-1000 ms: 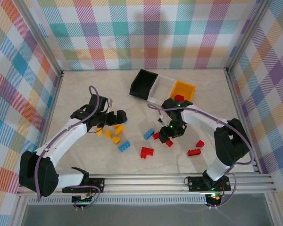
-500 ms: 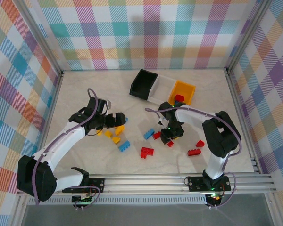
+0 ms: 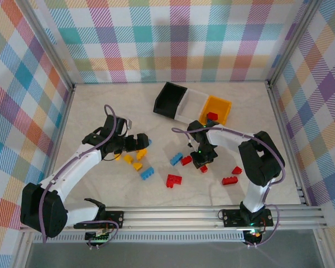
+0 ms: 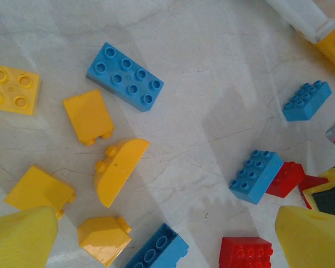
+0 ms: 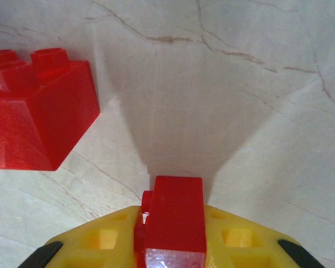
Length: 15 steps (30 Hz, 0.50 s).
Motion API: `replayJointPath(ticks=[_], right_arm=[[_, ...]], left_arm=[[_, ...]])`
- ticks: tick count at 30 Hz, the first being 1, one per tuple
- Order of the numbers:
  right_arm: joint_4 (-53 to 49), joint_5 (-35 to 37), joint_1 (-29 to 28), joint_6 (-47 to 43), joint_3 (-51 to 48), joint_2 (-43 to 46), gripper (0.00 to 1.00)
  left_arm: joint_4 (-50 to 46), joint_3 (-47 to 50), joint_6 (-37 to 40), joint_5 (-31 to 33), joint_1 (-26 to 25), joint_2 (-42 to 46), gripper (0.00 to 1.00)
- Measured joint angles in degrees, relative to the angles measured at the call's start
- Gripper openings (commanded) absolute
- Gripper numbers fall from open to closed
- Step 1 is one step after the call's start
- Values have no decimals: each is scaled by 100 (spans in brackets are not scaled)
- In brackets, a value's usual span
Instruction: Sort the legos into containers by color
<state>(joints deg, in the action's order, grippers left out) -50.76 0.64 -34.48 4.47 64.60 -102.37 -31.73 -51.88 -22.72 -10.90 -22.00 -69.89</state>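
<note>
A red lego is clamped in the right tool; the left tool is held apart above yellow legos on the bench.

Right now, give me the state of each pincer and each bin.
Left pincer: open, empty.
Right pincer: shut on small red brick.
Orange bin: one loose red brick inside.
White bin: looks empty.
Black bin: no brick visible inside.

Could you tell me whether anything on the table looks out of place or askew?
The joined row of black, white and orange-yellow plastic bins sits skewed to the back wall, black end farther back. Nothing looks spilled or damaged.
</note>
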Motion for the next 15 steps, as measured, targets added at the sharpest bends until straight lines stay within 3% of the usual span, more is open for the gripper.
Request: replayJointPath(ticks=[6,15], right_arm=[[-431,20,227,197,472,407,24],[-787,-28,1478,927,2747,461,24]], left_arm=[[39,-2,2,-9,0,-192,100],[39,-221,70,-52,0,-581,100]])
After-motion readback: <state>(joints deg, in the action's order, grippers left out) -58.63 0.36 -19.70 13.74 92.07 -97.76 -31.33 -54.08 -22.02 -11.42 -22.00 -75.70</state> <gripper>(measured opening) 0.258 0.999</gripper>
